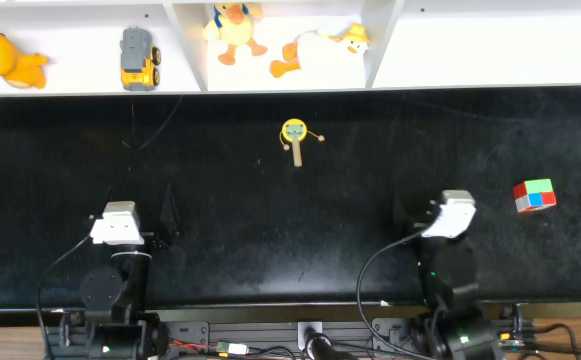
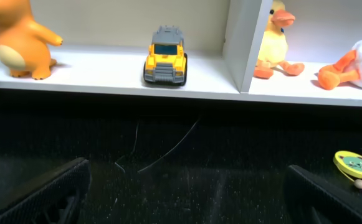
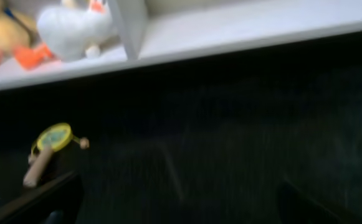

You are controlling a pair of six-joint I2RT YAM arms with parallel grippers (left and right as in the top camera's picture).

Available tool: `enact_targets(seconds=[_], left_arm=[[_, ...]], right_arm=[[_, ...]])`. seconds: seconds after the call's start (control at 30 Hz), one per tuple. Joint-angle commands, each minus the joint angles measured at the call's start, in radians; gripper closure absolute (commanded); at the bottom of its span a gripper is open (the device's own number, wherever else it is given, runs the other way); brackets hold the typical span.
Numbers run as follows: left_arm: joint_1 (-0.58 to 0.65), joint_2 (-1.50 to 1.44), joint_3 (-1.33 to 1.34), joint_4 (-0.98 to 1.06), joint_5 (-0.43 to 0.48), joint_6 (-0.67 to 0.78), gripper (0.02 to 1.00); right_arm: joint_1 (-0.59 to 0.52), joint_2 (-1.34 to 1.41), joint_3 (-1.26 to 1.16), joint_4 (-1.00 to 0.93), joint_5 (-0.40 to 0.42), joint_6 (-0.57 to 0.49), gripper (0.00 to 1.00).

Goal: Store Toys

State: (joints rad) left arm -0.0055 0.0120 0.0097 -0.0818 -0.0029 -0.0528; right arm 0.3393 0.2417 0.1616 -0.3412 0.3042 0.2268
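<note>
**Toy Storage: Workspace Status**

**Shelf.** A white shelf runs along the top edge of the top view and meets the far edge of the black tabletop. Upright dividers split it into compartments.
- Upper left compartment: an orange toy figure at the far left and a yellow toy truck nearer the divider, with a gap between them.
- Upper middle compartment: a yellow plush duck and a white plush duck side by side. The white duck lies close to the right divider.
- Upper right compartment: bare floor across its width.

**Tabletop.** Two toys lie outside the shelf.
- A yellow rattle with a wooden handle lies in the upper middle of the frame. It is near the shelf's front edge, below the middle compartment, with open surface on every side.
- A coloured cube sits at the right of the frame, near the tabletop's right edge and well apart from the rattle.

**Arms.** Both stand at the bottom edge.
- The left end effector is low over the tabletop facing the truck. Its fingers are spread wide and hold nothing.
- The right end effector is likewise spread wide and empty. The cube is to its right in the top view.
- A broad band of bare tabletop separates both from the shelf edge.
</note>
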Motion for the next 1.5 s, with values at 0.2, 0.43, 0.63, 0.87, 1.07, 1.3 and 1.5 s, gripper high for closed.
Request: enact_targets(seconds=[0.2, 0.43, 0.63, 0.87, 1.07, 1.3, 1.5], left_arm=[[-0.004, -0.010, -0.001, -0.003, 0.017, -0.011, 0.020], [-0.004, -0.010, -0.001, -0.003, 0.017, -0.011, 0.020], [-0.004, -0.010, -0.001, -0.003, 0.017, -0.011, 0.020], [-0.004, -0.010, -0.001, -0.003, 0.017, -0.011, 0.020], [-0.004, -0.010, -0.001, -0.003, 0.017, -0.011, 0.020], [-0.004, -0.010, -0.001, -0.003, 0.017, -0.011, 0.020], [-0.004, -0.010, -0.001, -0.003, 0.017, -0.011, 0.020]], right_arm=[[0.402, 0.497, 0.470, -0.374, 0.450, 0.403, 0.005], [0.474, 0.885, 0.740, -0.547, 0.434, 0.581, 0.007], [0.474, 1.124, 0.953, -0.552, 0.368, 0.581, 0.007], [0.474, 1.342, 1.114, -0.579, 0.282, 0.581, 0.007], [0.465, 1.440, 1.152, -0.581, 0.237, 0.581, 0.005], [0.462, 1.519, 1.152, -0.492, 0.137, 0.451, 0.005], [0.448, 1.582, 1.152, -0.462, 0.131, 0.442, 0.007]])
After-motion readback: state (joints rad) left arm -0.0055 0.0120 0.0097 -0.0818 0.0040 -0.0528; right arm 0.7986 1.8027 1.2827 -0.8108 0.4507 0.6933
